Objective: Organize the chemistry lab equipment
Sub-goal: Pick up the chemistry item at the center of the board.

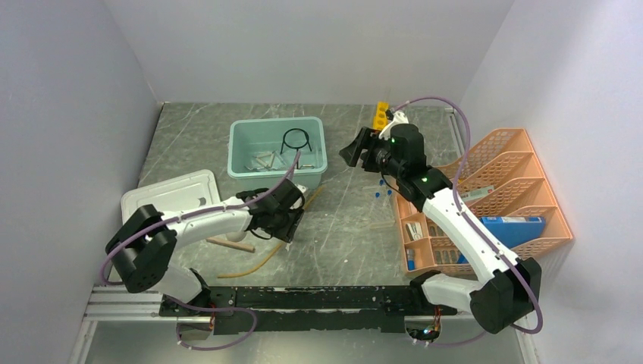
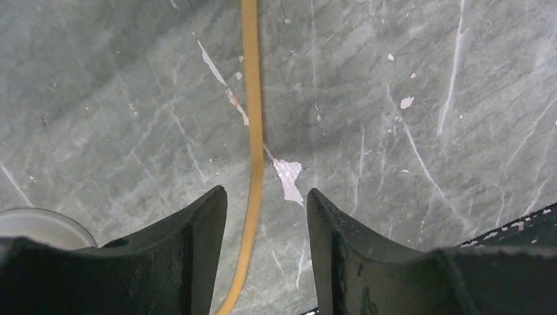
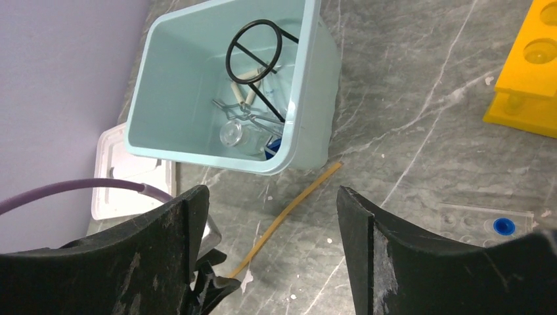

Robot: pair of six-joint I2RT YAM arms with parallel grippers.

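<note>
From above, the left gripper (image 1: 288, 224) hides its own fingers over the tan rubber hose (image 1: 258, 262), near the teal tub (image 1: 241, 152). The left wrist view shows them spread, with the hose between and untouched. The right wrist view shows the right gripper (image 3: 272, 190) spread and empty, and the black ring stand (image 3: 255, 46) inside the tub.

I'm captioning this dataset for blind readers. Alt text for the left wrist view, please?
A tan rubber hose lies on the grey marbled table, running lengthwise between the left gripper's two black fingers, with a gap on each side.
</note>
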